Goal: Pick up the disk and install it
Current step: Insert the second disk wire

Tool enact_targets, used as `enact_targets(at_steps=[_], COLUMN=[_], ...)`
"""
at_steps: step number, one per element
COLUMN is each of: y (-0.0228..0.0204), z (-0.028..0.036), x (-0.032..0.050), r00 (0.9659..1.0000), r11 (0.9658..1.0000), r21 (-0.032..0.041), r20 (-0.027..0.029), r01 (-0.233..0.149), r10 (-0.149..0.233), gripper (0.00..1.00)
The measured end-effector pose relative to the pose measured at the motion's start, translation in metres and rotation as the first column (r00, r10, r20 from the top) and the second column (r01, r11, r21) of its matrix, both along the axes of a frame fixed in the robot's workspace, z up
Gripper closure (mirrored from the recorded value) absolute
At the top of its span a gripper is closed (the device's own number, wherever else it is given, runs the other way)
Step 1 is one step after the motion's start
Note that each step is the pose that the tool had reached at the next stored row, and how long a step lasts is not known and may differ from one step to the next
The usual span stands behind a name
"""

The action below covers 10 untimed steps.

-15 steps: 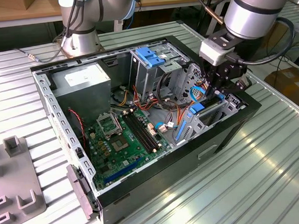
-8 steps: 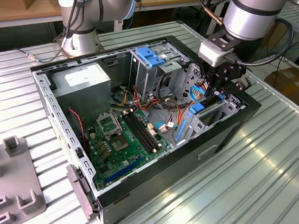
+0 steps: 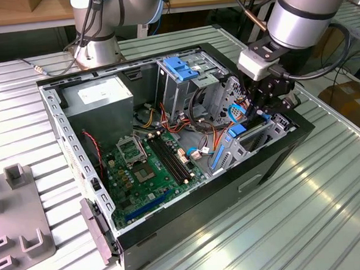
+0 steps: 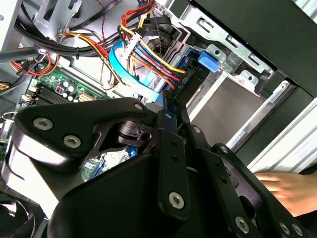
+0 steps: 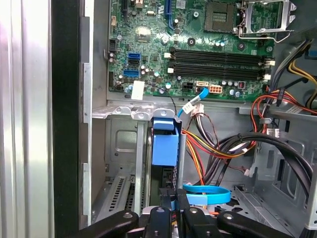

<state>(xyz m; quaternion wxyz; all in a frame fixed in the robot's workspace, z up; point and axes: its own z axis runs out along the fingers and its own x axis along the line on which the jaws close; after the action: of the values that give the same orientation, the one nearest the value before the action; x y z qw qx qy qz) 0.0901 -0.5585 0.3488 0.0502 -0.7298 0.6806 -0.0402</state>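
Open computer case lies on its side on the ribbed metal desk, motherboard facing up. Gripper is down inside the case at the drive cage end, by the case wall toward the exterior view's right. Its jaws are narrow, closed on the disk; in the first wrist view the thin edge of the disk runs up from between the fingertips, blue carrier rail on it. Disk stands on edge inside the grey metal bay, partly seated. Bundle of red, yellow and orange cables sits just beside the bay. A light blue flat cable loops near the gripper. A person's hand shows outside the case in the second wrist view.
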Motion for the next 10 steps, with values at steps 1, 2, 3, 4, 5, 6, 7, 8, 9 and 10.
enact_targets(at_steps=[1,2,3,4,5,6,7,8,9,10], y=[0.0,0.0,0.0,0.0,0.0,0.0,0.0,0.0,-0.0001,-0.0001], z=[-0.0004,-0.0008,-0.0012,-0.0017,-0.0025,-0.0036,-0.0045,-0.0054,-0.0065,-0.0075], x=[0.0001,0.0002,0.0002,0.0003,0.0003,0.0003,0.0003,0.0003,0.0003,0.0002], r00=[1.0,1.0,1.0,1.0,1.0,1.0,1.0,1.0,1.0,1.0], r11=[1.0,1.0,1.0,1.0,1.0,1.0,1.0,1.0,1.0,1.0], r21=[0.0,0.0,0.0,-0.0001,0.0,-0.0001,0.0,0.0002,0.0002,-0.0002], r20=[-0.0001,0.0,0.0,0.0,0.0,0.0,0.0,0.0,-0.0001,-0.0001], r01=[0.0,0.0,0.0,0.0,0.0,0.0,0.0,0.0,0.0,0.0], r10=[0.0,0.0,0.0,0.0,0.0,0.0,0.0,0.0,0.0,0.0], gripper=[0.84,0.84,0.84,0.84,0.84,0.84,0.84,0.84,0.84,0.84])
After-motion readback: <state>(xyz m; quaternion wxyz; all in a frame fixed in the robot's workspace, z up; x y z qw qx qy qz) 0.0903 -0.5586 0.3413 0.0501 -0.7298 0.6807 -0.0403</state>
